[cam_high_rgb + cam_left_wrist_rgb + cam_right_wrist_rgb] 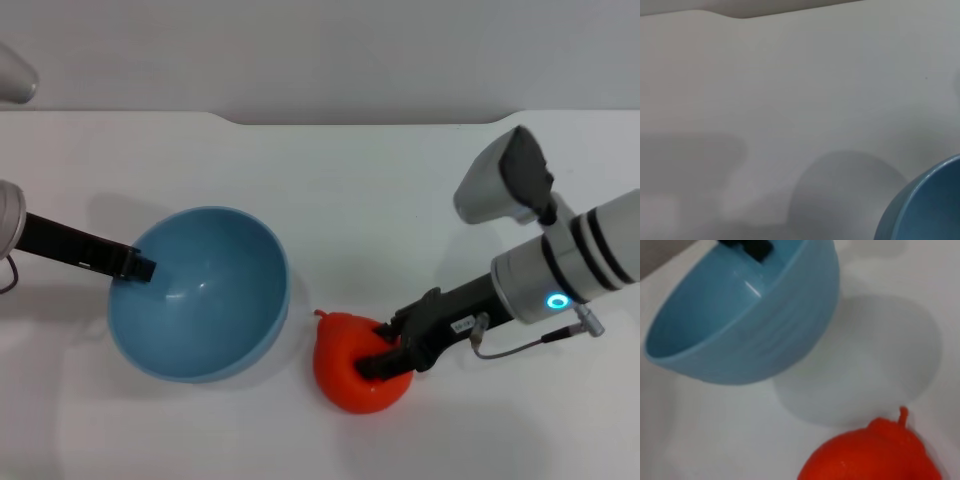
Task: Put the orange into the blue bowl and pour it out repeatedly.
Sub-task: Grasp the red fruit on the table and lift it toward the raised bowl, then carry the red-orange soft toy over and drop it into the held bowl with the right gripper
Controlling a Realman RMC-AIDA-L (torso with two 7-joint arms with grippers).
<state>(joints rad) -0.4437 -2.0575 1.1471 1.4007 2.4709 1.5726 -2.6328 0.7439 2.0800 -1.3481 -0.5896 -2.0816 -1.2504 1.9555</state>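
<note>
While the white table [400,200] runs bare to a grey wall behind, my right gripper [385,352] is still part open at the orange [350,375], just beside the blue bowl [215,300].
My left gripper [140,268] seems clamped on the bowl's rim, holding it tilted; orange sits on the table, outside the bowl, stem nub toward it.
</note>
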